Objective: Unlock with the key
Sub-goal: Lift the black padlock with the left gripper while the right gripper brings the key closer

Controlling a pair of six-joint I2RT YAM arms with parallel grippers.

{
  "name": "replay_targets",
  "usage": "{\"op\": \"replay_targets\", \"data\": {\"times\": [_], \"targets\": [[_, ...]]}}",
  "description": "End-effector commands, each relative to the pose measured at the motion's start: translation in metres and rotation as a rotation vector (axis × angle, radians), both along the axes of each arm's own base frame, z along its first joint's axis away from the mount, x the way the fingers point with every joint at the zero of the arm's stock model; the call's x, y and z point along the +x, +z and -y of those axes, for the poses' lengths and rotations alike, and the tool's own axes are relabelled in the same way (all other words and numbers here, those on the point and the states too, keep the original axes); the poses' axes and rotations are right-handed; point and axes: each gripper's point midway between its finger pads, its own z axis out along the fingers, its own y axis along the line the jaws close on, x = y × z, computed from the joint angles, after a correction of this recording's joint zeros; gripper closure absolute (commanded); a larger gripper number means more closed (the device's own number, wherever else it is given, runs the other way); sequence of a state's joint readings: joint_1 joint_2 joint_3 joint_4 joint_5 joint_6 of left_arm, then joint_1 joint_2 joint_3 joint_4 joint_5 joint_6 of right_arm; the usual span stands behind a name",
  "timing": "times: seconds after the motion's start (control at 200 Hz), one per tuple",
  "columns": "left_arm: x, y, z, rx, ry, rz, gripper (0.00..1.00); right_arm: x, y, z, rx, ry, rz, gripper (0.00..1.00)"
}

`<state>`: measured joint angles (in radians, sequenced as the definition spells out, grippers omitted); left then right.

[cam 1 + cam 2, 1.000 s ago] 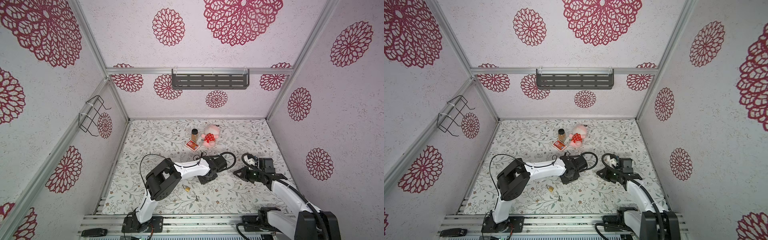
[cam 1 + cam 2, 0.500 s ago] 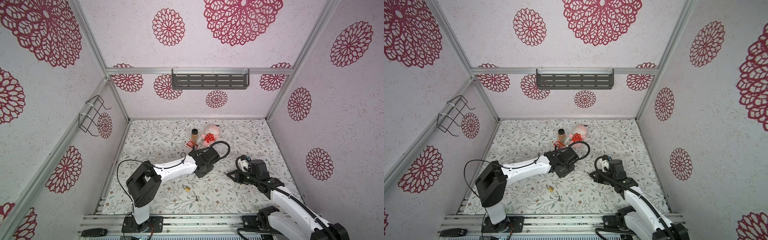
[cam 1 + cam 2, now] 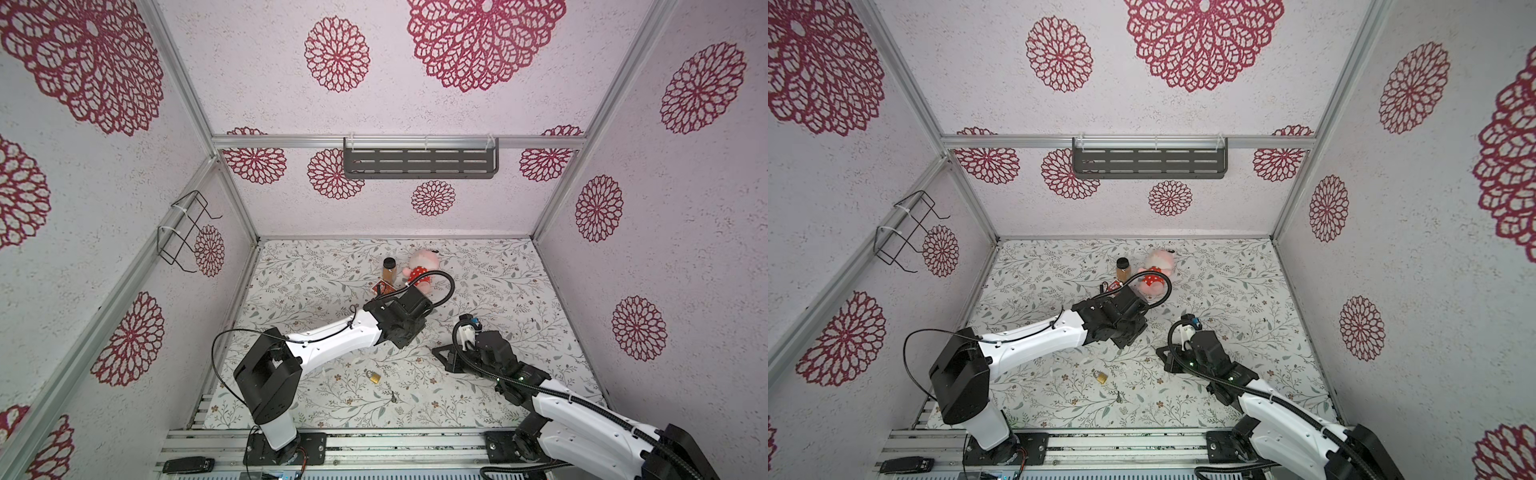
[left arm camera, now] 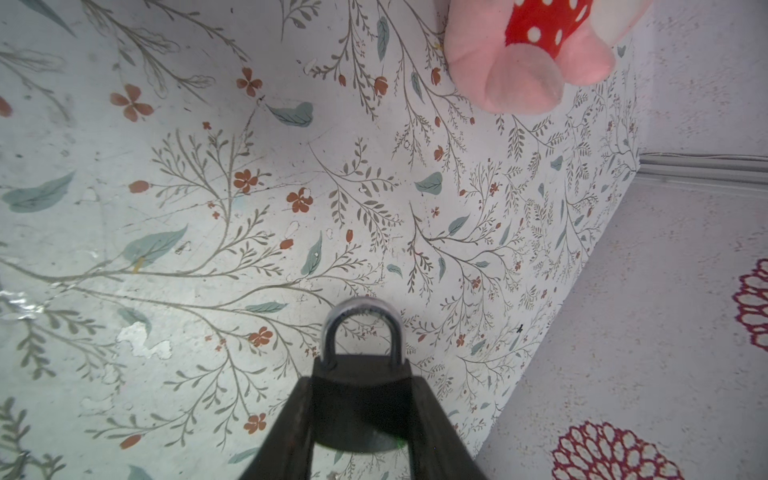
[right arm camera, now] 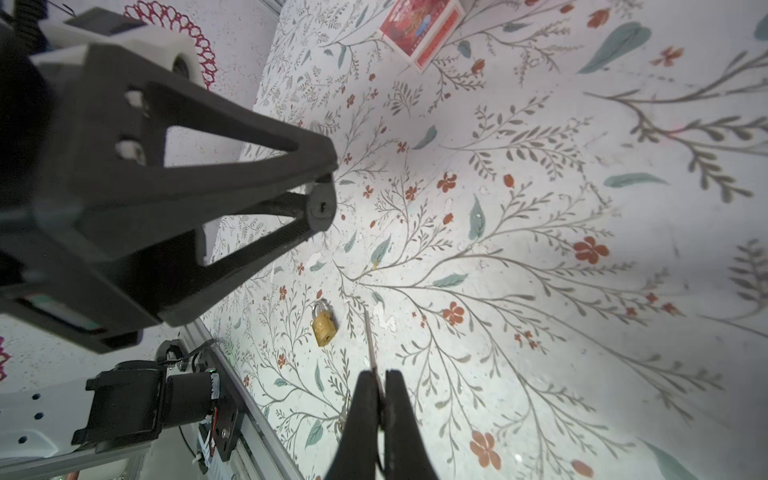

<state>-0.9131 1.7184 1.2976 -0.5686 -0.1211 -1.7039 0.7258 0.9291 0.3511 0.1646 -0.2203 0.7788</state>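
Tabletop [image 5: 540, 216]: brass padlock [image 5: 324, 329], illegible red box [image 5: 420, 29]

In the left wrist view the left gripper [image 4: 360, 376] covers both sides of the dark padlock [image 4: 359, 409], and the plush toy [image 4: 528, 54] runs off the picture's edge. In the right wrist view the right gripper [image 5: 380, 376] hides the head of the key [image 5: 369, 340], and the red card box [image 5: 419, 29] is cut off.

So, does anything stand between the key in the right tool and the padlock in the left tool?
Nothing visible: the gap from key to dark padlock is open; the brass padlock lies on the table.
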Motion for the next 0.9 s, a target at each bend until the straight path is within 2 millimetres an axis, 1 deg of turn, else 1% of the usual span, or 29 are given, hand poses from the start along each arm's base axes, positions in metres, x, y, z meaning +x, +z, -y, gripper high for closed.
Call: {"op": "replay_targets", "data": {"times": [0.0,0.06,0.18,0.265,0.41,0.5,0.781,0.896], "targets": [[0.007,0.014,0.000,-0.056,0.024,0.023,0.76,0.019,0.029,-0.009,0.045,-0.036,0.112,1.00],[0.006,0.014,-0.001,-0.055,0.022,0.023,0.77,0.022,0.034,-0.009,0.071,-0.048,0.140,1.00],[0.006,0.016,0.000,-0.067,0.010,0.029,0.78,0.022,0.035,-0.009,0.073,-0.046,0.159,1.00],[0.007,0.018,0.000,-0.067,0.006,0.036,0.79,0.021,0.039,-0.011,0.083,-0.032,0.179,1.00],[0.007,0.020,0.001,-0.075,-0.001,0.041,0.80,0.021,0.035,-0.015,0.077,-0.016,0.164,1.00],[0.006,0.021,0.001,-0.081,-0.002,0.046,0.81,0.023,0.033,-0.013,0.075,-0.030,0.162,1.00],[0.006,0.021,0.001,-0.084,-0.003,0.045,0.82,0.028,0.041,-0.018,0.112,-0.039,0.175,1.00],[0.006,0.022,0.003,-0.090,-0.008,0.045,0.83,0.030,0.038,-0.018,0.105,-0.046,0.167,1.00]]}}
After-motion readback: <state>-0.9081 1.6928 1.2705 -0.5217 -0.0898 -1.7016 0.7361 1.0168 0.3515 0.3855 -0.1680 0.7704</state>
